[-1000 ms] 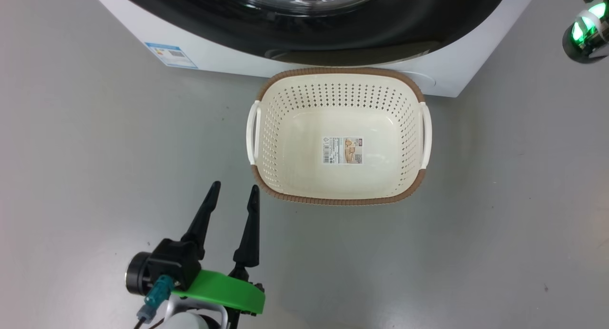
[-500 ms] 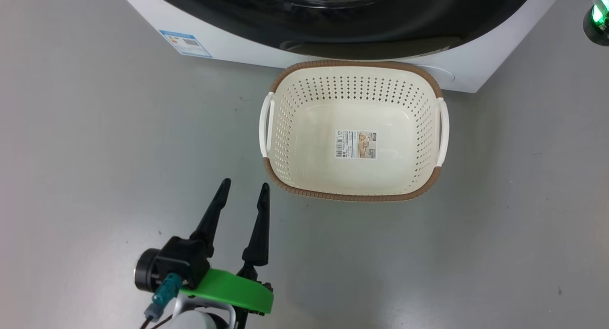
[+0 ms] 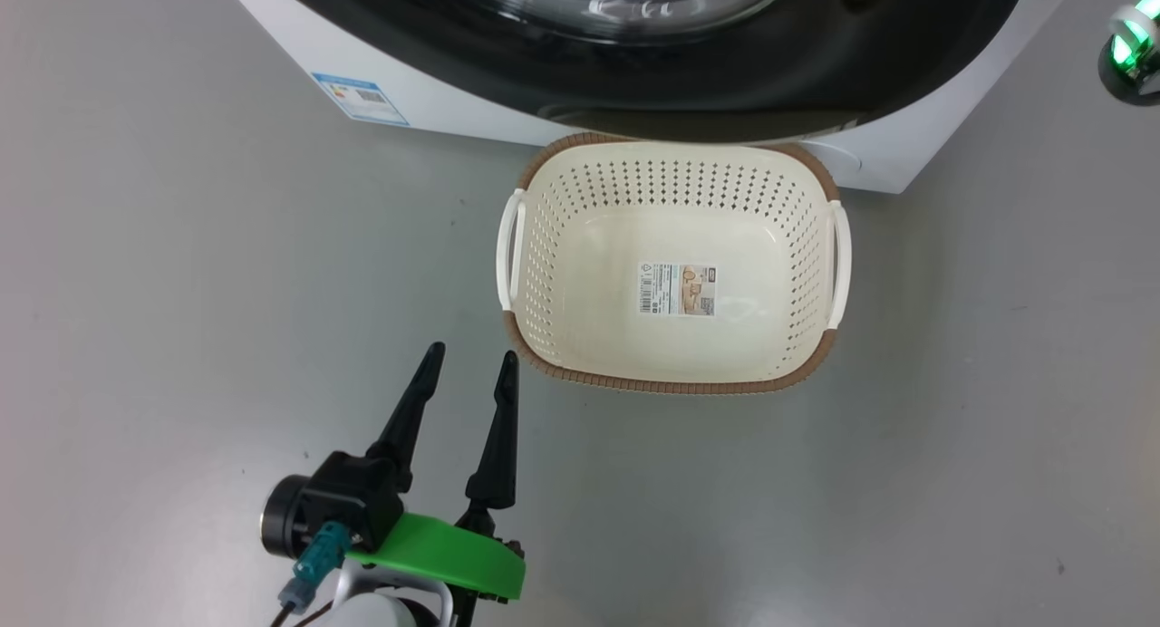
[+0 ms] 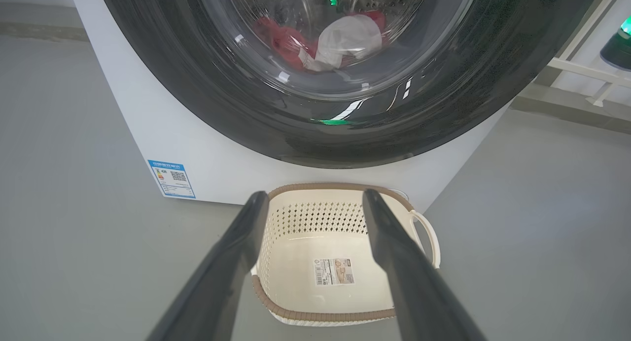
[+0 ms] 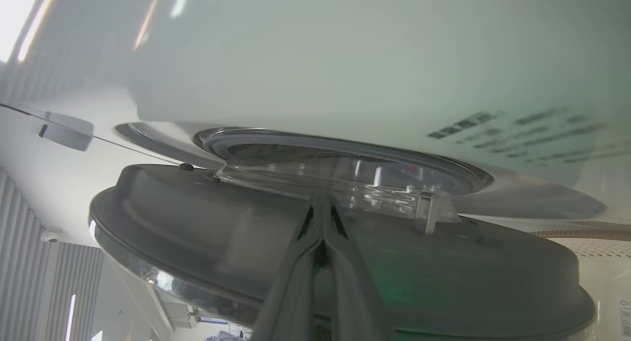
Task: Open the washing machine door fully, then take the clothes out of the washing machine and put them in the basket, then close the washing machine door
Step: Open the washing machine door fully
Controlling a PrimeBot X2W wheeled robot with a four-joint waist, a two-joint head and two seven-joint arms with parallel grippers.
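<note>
- Grey floor [image 3: 181, 292] is spreading smooth under everything, with the white washing machine [image 3: 435, 110] standing along the top of the head view
- The washing machine door [image 4: 222, 99], a wide glossy black rim around bulging glass, is facing the left wrist camera
- Seen edge-on from the right wrist, that door is appearing to stand slightly ajar, its clear glass bowl [image 5: 335, 176] sitting just off the machine's round opening
- The clothes [image 4: 340, 38], red fabric with a white panel, are lying inside the drum behind the glass
- The basket [image 3: 671, 387], cream with perforated sides, a brown woven-look rim and two white handles, is sitting on the floor right in front of the machine, its far rim just beside the machine's base under the door
- A paper label [image 3: 677, 289] is showing on the basket's bare bottom
- The left gripper [image 3: 473, 351] is hovering over the floor near the basket's near left corner, apart from it, fingers spread wide, gripping nothing and pointing toward the machine
- The right gripper [image 5: 323, 205] is holding its two fingers pressed together with nothing between them, tips pointing at the door's grey inner side next to the glass bowl; whether they are touching it I cannot tell
- A small blue label [image 3: 360, 99] is sticking to the machine's front, low on the left
- A green-lit device [image 3: 1128, 52] is glowing at the head view's upper right edge, apart from the machine
</note>
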